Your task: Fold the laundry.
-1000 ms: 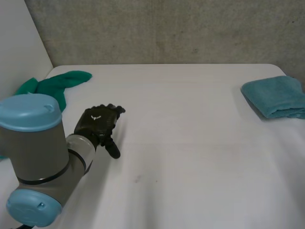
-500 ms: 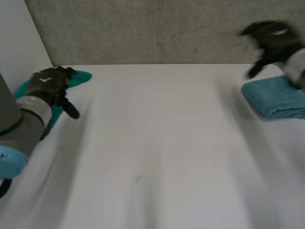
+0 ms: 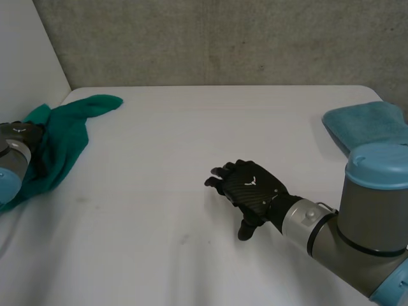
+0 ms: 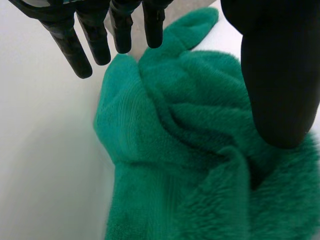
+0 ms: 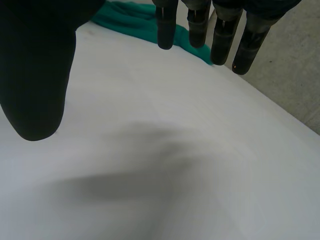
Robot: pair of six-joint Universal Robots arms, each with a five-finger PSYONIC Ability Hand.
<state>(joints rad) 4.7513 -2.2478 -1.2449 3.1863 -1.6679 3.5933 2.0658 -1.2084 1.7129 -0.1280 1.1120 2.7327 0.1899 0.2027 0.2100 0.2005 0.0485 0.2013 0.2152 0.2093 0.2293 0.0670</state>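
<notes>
Crumpled green towel [image 3: 67, 131] at the left edge of the white table [image 3: 191, 127], with the left hand [image 3: 21, 132] over it, fingers [image 4: 70, 45] straight and released. Right hand [image 3: 252, 191] above mid-table, fingers relaxed, grasping nothing. Folded blue towel [image 3: 370, 127] lies at the far right corner

crumpled green towel [image 3: 61, 139], folded teal towel [image 3: 370, 125]

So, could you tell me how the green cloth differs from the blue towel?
The green cloth lies crumpled and unfolded; the blue towel is neatly folded. The green cloth is a deep green, the blue towel a lighter blue. The green cloth sits at the table's far left, by the left hand; the blue towel at the far right. Both lie on the white table.
</notes>
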